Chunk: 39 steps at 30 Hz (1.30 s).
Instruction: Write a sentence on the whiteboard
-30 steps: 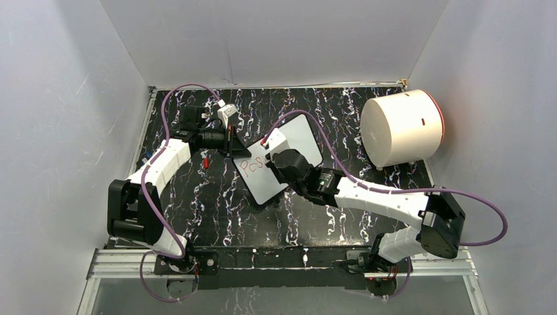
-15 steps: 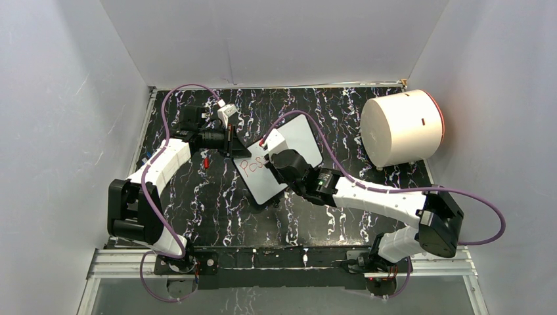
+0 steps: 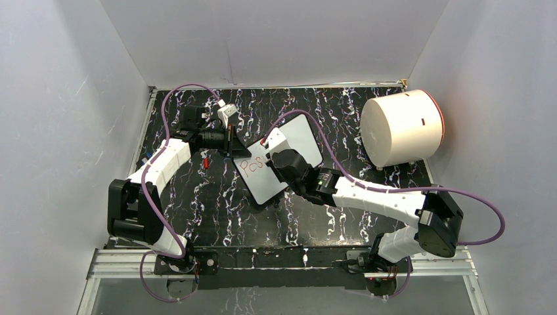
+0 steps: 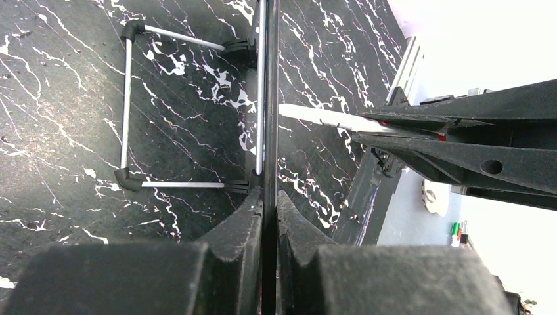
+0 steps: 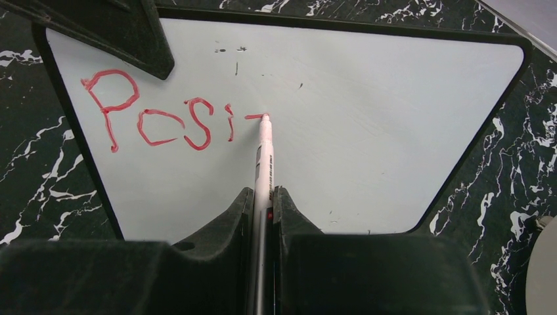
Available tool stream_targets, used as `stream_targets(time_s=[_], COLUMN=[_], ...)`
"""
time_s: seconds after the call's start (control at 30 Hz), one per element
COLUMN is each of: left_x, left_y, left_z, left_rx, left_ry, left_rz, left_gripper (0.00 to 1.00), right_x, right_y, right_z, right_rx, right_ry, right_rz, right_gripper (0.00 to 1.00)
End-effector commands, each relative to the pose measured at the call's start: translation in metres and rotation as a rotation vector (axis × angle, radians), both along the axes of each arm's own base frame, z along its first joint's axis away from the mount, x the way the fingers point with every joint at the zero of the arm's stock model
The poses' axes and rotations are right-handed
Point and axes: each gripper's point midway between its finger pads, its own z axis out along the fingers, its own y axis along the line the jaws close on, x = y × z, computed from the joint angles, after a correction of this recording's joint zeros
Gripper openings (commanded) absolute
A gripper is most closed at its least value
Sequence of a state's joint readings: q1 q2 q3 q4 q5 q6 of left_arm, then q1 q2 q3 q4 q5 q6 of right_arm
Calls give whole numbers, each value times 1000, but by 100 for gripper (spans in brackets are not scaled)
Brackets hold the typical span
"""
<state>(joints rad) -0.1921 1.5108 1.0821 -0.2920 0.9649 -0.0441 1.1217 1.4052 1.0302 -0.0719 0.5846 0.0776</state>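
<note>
Jaws of the left gripper (image 4: 269, 197) pinch tight on the ten o'clock edge of the whiteboard (image 5: 368, 131), sitting mid table (image 3: 210, 203); red sentence (image 5: 157, 121) reads "Posi" plus a dash; right gripper (image 5: 264, 197) clamps the marker (image 5: 264, 154), tip touching that dash.

Marbled table (image 3: 217, 210): whiteboard (image 3: 263, 186), white cylinder (image 3: 401, 131)

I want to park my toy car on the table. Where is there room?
Bare table lies in front of the whiteboard, between left arm and right arm. Another lies at the back, between whiteboard and the cylinder. The middle is crowded: the left gripper and right gripper are at the whiteboard.
</note>
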Motion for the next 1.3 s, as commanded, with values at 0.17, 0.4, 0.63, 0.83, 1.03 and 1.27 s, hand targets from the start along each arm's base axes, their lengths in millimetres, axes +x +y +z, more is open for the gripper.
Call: stream_targets(time_s=[0.17,0.4,0.63,0.83,1.03,1.27], left_x=[-12,-12,-12,-12,-12,-12], left_y=[2,3,3,2,2,2], left_z=[-29,-30,-30,-30,-30,-29], left_rx=[77,79,78,76,75,75], left_ry=[109,111,113,116,114,114], left_rz=[9,10,10,8,7,7], left_gripper=[0,0,0,0,0,0], right_x=[6,3,5,6,9,11], right_y=[-3,2,9,11,16,17], right_z=[24,34,30,31,36,32], right_rx=[60,88,85,84,107,90], right_ry=[-49,-54,-52,-53,-72,-70], right_rz=[-24,15,19,25,19,12], right_gripper=[0,0,0,0,0,0])
